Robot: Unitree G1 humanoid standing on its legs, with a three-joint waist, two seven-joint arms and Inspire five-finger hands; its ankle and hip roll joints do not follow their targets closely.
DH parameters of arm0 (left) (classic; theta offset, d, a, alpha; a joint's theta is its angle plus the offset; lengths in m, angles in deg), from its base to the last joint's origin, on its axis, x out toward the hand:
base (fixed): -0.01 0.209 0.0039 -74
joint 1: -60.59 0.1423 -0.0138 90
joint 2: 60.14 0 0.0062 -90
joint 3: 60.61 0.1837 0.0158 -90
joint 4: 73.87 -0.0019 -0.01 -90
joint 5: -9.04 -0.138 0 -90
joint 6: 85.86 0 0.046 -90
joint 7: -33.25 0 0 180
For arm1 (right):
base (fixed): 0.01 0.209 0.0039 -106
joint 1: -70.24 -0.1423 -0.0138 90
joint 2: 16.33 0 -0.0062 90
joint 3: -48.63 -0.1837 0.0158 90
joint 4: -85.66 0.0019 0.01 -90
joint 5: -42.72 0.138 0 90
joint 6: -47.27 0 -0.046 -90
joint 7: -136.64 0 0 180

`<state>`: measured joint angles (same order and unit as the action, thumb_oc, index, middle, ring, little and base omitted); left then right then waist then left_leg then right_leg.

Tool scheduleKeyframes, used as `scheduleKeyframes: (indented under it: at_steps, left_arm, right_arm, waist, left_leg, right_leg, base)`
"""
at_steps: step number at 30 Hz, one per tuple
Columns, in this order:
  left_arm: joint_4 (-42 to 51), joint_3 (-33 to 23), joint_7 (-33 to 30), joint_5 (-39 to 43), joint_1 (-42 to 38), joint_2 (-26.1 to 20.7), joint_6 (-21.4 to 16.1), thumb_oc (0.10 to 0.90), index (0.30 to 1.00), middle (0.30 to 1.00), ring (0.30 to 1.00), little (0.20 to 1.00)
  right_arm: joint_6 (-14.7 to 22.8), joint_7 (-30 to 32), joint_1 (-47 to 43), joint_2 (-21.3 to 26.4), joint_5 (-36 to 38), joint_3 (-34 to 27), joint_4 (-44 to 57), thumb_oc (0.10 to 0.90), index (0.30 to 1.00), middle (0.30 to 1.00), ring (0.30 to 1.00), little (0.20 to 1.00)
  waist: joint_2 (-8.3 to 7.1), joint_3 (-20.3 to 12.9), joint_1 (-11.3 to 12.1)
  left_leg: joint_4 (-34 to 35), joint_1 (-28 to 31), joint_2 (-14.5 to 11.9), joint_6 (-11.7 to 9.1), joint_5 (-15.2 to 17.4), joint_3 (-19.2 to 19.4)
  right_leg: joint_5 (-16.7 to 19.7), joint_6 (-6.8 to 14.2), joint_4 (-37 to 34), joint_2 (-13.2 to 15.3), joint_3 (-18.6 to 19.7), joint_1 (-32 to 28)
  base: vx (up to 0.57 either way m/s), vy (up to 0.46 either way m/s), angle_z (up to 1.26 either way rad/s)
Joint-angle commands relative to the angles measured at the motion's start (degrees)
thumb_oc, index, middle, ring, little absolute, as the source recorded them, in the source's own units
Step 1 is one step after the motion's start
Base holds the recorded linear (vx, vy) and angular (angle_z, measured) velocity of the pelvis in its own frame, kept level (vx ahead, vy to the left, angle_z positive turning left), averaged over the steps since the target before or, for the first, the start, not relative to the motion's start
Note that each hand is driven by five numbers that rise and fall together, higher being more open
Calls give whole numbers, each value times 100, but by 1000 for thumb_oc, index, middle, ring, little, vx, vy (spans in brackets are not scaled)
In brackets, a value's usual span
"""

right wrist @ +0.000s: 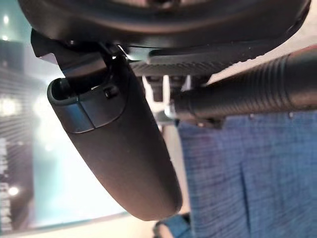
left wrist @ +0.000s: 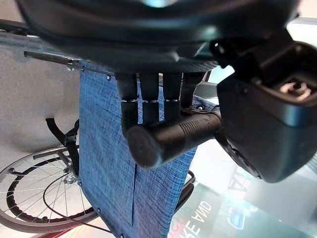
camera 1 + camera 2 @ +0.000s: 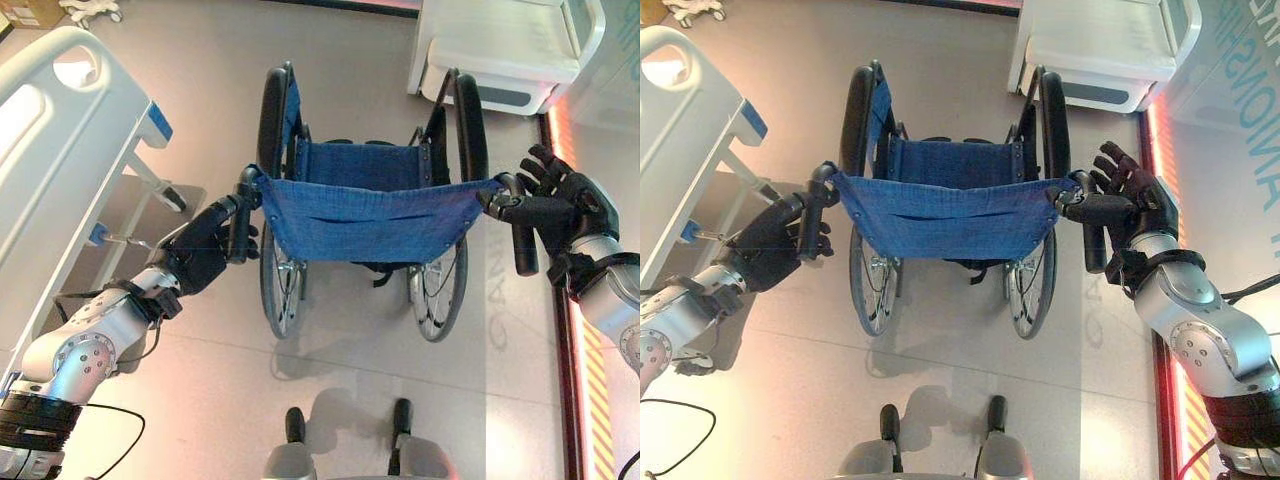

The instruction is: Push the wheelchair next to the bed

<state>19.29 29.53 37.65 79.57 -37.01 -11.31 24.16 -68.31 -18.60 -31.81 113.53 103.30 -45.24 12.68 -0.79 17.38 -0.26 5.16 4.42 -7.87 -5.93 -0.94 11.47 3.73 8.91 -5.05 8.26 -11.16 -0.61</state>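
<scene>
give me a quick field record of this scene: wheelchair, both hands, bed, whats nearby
wheelchair: blue fabric wheelchair on the floor, its back toward the robot
left hand: left hand with fingers curled round the left push handle
right hand: right hand at the right push handle, palm still clear of the grip, fingers spread straight
bed: white bed on the robot's left, apart from the wheelchair
nearby: white cabinet ahead on the right
task state: wheelchair not yet beside the bed
</scene>
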Motion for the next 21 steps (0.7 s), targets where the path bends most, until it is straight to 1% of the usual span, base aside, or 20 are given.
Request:
scheduleKeyframes:
  at_steps: [1, 4, 6, 8, 9, 10, 12, 17, 21]
  left_arm:
    - [1529, -11, 834, 860, -614, -133, -775, 400, 300, 300, 300, 300]
    - [1521, -30, 841, 895, -586, -169, -804, 400, 300, 300, 300, 300]
    - [1555, -9, 787, 957, -614, -219, -820, 400, 300, 300, 300, 300]
    - [1578, -12, 766, 1001, -624, -239, -822, 400, 300, 300, 300, 300]
    - [1596, 1, 739, 1023, -641, -248, -825, 400, 300, 300, 300, 300]
    - [1619, 13, 712, 1035, -664, -225, -816, 400, 300, 300, 300, 300]
    - [1617, 43, 692, 1006, -699, -176, -809, 400, 300, 300, 300, 300]
    - [1568, 176, 695, 932, -792, -96, -828, 400, 300, 300, 300, 300]
    - [1515, 285, 758, 963, -873, -120, -850, 400, 300, 300, 300, 300]
  right_arm:
    - [-121, -118, -133, 624, -631, 10, -77, 800, 900, 900, 900, 900]
    - [-489, -35, -30, 756, -976, -49, -290, 800, 900, 900, 900, 900]
    - [-532, 54, -13, 834, -1188, -88, -434, 800, 900, 900, 900, 900]
    - [-492, 137, -54, 899, -1344, -105, -491, 800, 900, 900, 900, 900]
    - [-478, 157, -82, 922, -1295, -94, -491, 800, 900, 900, 900, 900]
    - [-469, 180, -144, 929, -1039, -62, -452, 800, 900, 900, 900, 900]
    - [-449, 247, -219, 897, -847, 12, -381, 800, 900, 900, 900, 900]
    - [-345, 78, -433, 717, -531, 309, -317, 800, 900, 900, 900, 900]
    - [-258, -9, -677, 702, -347, 590, -342, 800, 900, 900, 900, 900]
  waist:
    - [66, -600, -306]
    - [42, -619, -314]
    - [32, -624, -310]
    - [25, -619, -303]
    - [22, -617, -300]
    - [19, -610, -297]
    - [19, -594, -303]
    - [27, -550, -283]
    - [30, -547, -243]
  left_leg:
    - [-16, -235, 199, 82, -210, 156]
    - [-16, -211, 196, 82, -201, 170]
    - [-16, -203, 193, 82, -198, 173]
    - [-16, -191, 188, 84, -197, 182]
    - [-16, -188, 186, 85, -199, 184]
    - [-16, -181, 186, 87, -200, 188]
    - [-16, -171, 184, 90, -204, 189]
    - [-16, -169, 187, 99, -206, 162]
    - [-16, -174, 193, 98, -210, 141]
  right_leg:
    - [104, -118, 5, -9, 103, -41]
    - [100, -113, 5, -14, 97, -59]
    - [94, -109, 5, -19, 94, -71]
    - [95, -107, 5, -26, 96, -80]
    - [96, -106, 5, -29, 95, -83]
    - [91, -108, 5, -34, 104, -90]
    - [93, -113, 5, -41, 126, -94]
    - [85, -119, 5, -45, 149, -110]
    - [85, -119, 5, -37, 117, -119]
  base:
    - [0, 0, 0]
    - [0, 0, 0]
    - [9, -3, -2]
    - [0, 0, 0]
    - [0, 0, 0]
    - [0, 0, 0]
    - [0, 0, 0]
    - [14, 0, -6]
    - [7, -4, -4]
